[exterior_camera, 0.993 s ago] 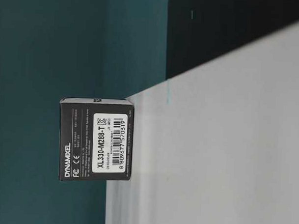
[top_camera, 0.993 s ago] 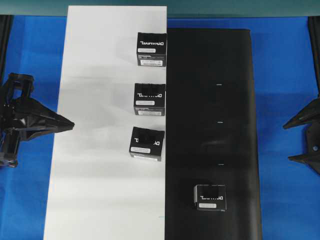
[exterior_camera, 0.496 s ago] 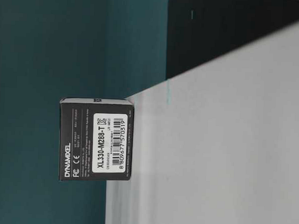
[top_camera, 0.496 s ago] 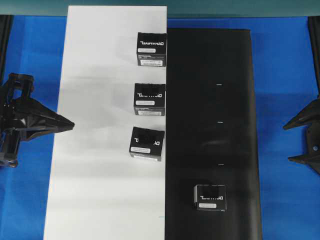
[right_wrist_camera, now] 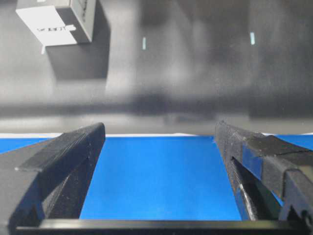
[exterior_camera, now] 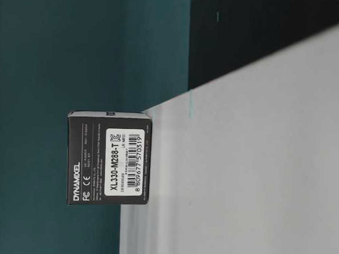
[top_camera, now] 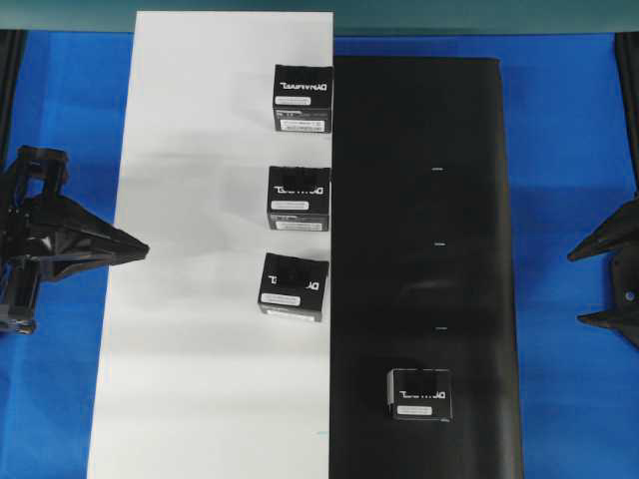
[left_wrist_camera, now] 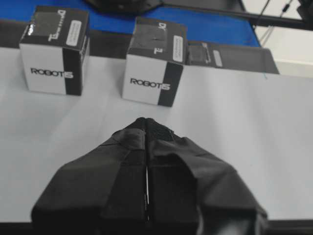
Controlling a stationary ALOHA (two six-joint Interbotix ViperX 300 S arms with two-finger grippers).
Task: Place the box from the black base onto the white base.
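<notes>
The box [top_camera: 419, 393] stands alone on the black base [top_camera: 419, 200], near its front end; it also shows as box [right_wrist_camera: 56, 19] and box [left_wrist_camera: 205, 53]. The white base [top_camera: 200, 299] lies to the left, edge to edge with the black one. Three look-alike boxes [top_camera: 299, 197] stand along its right edge. My left gripper [top_camera: 143, 249] is shut and empty, its tip over the white base's left edge, left gripper [left_wrist_camera: 146, 122] pointing at two of those boxes. My right gripper [top_camera: 577, 287] is open and empty over the blue table, right of the black base, right gripper [right_wrist_camera: 159, 129].
Blue table [top_camera: 569, 150] surrounds both bases. The black base carries tiny light marks [top_camera: 436, 243]. The table-level view, turned sideways, shows one labelled box [exterior_camera: 108, 158] on the white base [exterior_camera: 240, 174]. A teal wall [exterior_camera: 49, 72] is behind.
The right gripper has drifted very slightly toward the right edge. The boxes and the left gripper have not moved.
</notes>
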